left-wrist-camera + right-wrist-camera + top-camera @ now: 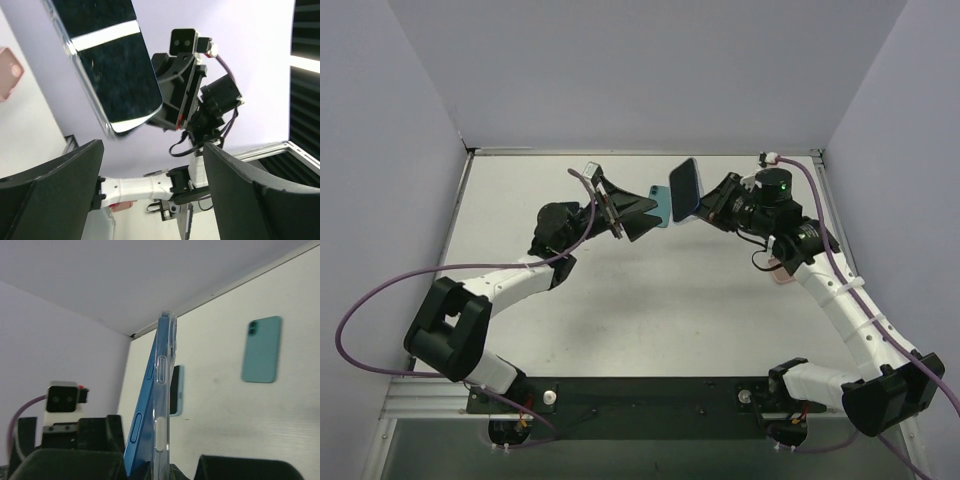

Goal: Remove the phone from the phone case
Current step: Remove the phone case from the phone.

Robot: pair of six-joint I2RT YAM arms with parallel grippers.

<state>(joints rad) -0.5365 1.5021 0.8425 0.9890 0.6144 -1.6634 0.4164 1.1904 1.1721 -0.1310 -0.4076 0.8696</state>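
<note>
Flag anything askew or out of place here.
The blue phone sits askew in its clear case, held by the right gripper. In the right wrist view their edges meet at the far end but splay apart nearer the gripper. It looks partly peeled out, not damaged.

The phone (112, 65) is presenting a glossy black screen that is mirroring bright light bars. Its blue side is reading as smooth and satin; metal or plastic cannot be told. The phone case (163, 365) is appearing as clear, glossy plastic. The left fingers (50, 195) are showing matt black plastic. A teal item (261, 349) is looking smooth and matt. The surface (650, 300) is looking pale, matt and faintly lined. The right arm shell (850, 310) is showing smooth white plastic.
</note>
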